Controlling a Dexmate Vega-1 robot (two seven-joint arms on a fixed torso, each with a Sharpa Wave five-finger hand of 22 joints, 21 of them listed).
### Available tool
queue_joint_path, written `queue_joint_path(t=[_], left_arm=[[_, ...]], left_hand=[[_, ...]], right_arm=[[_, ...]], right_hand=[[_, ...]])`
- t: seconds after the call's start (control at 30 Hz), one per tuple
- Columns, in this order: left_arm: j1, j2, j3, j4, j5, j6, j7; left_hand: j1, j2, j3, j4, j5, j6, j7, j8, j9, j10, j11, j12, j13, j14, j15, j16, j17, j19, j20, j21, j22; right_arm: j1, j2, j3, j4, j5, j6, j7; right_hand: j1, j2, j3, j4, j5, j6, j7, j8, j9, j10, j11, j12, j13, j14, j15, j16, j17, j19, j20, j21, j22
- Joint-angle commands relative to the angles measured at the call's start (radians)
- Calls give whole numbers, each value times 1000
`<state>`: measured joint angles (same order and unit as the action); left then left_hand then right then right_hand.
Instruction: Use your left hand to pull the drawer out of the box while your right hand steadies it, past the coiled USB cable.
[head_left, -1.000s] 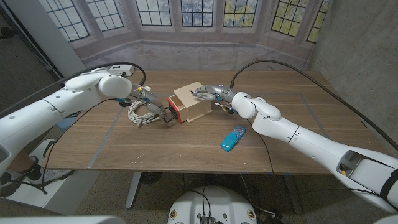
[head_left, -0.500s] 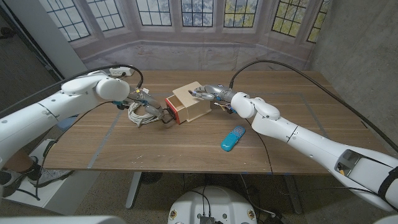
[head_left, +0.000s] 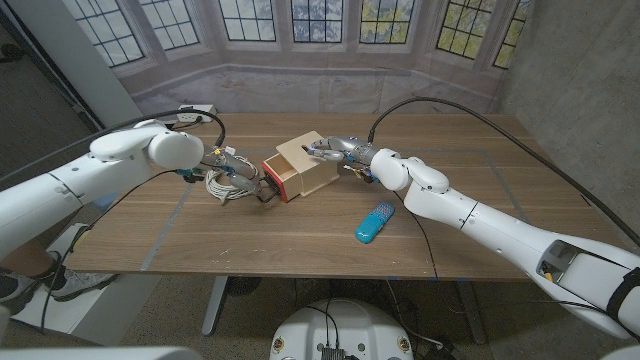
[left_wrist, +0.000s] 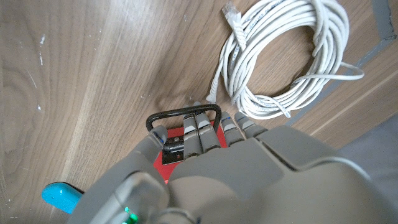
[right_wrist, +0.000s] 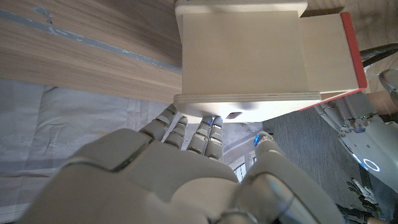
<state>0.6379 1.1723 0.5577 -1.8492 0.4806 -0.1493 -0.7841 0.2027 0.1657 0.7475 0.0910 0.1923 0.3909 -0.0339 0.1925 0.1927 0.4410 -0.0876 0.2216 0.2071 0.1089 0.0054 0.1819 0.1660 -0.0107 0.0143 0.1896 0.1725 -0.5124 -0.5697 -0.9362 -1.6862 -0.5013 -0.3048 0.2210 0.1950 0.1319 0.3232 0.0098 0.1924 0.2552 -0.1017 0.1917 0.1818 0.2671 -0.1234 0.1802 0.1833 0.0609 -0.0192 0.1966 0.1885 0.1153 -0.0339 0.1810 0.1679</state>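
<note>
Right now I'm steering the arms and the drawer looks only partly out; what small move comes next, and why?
Probably keep drawing the left robot hand toward the coiled cable: its fingers hook the black handle, the drawer is only partly out, and the right robot hand braces the box.

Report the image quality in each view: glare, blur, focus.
Head view: even light, sharp, straight table edges bowed by the lens. Left wrist view: coiled cable crisp, left hand up close soft. Right wrist view: bright glare on the box, right hand blurred.
</note>
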Motion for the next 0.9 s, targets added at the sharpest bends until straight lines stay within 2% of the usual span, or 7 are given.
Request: queue_joint_path(t=[0.03,0.43,0.9], left_arm=[[30,25,-19,-21,-20,17,7],[26,25,-19,-21,-17,14,-2],[54,50,-34,-47,-41,35,-3]], left_hand=[[-4,0,9,-3,0,-3,5,0,2,8,-3,-1,5,8,1,0,1,4,2,5,2],[-5,0,10,-4,-1,-4,5,0,2,8,-4,-2,5,8,1,0,1,4,1,5,2],[-7,-1,10,-5,-1,-6,4,-1,2,8,-3,-2,5,9,2,0,1,4,1,5,2]], right_arm=[[0,3,-6,7,-1,1,-4],[5,12,-10,16,-3,-11,-2],[24,24,-20,52,-2,-2,-6]], right_hand=[[-10,-1,8,-4,4,6,6,0,0,23,16,8,3,8,-3,5,4,-2,-16,6,-1],[-11,-1,10,-4,4,6,6,0,0,23,18,8,3,9,-4,6,4,-4,-16,5,-1],[-13,-2,13,-5,4,4,5,-1,1,22,17,8,3,10,-3,6,4,-5,-17,5,-1]])
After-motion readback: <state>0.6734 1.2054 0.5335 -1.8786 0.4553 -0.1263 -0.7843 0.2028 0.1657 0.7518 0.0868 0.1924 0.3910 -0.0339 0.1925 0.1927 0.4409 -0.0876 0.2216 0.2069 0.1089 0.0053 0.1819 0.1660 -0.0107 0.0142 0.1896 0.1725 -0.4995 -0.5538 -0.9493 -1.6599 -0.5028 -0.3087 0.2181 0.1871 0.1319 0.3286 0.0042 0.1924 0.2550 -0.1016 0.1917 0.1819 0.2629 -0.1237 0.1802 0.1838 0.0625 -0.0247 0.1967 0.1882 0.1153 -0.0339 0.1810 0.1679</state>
